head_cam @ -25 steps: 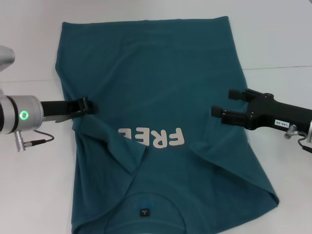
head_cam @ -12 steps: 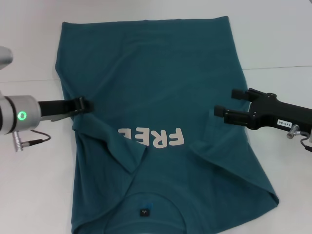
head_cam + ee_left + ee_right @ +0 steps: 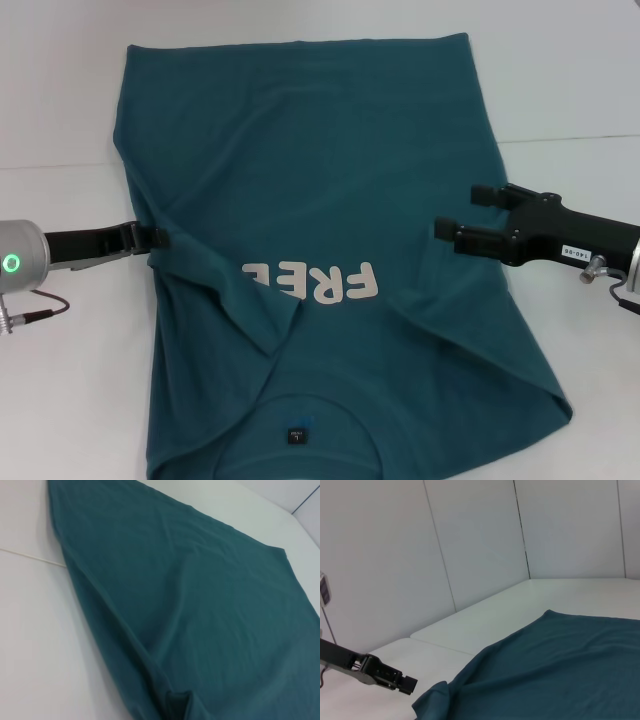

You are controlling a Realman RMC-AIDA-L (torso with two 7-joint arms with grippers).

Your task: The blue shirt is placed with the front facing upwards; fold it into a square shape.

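The blue shirt lies spread on the white table, white letters "FRE" facing up and the neck label at the near edge. Both sleeves are folded inward, leaving creases on each side of the letters. My left gripper sits low at the shirt's left edge. From the right wrist view the left gripper is just short of the cloth. My right gripper hovers open over the shirt's right edge, holding nothing. The left wrist view is filled by the shirt.
A thin seam crosses the table behind the arms. A cable hangs from the left wrist onto the table. White wall panels stand beyond the table's far side.
My left gripper has pulled back to the left, from over the folded sleeve to the shirt's left edge. The right gripper has barely shifted, and the shirt lies as before.
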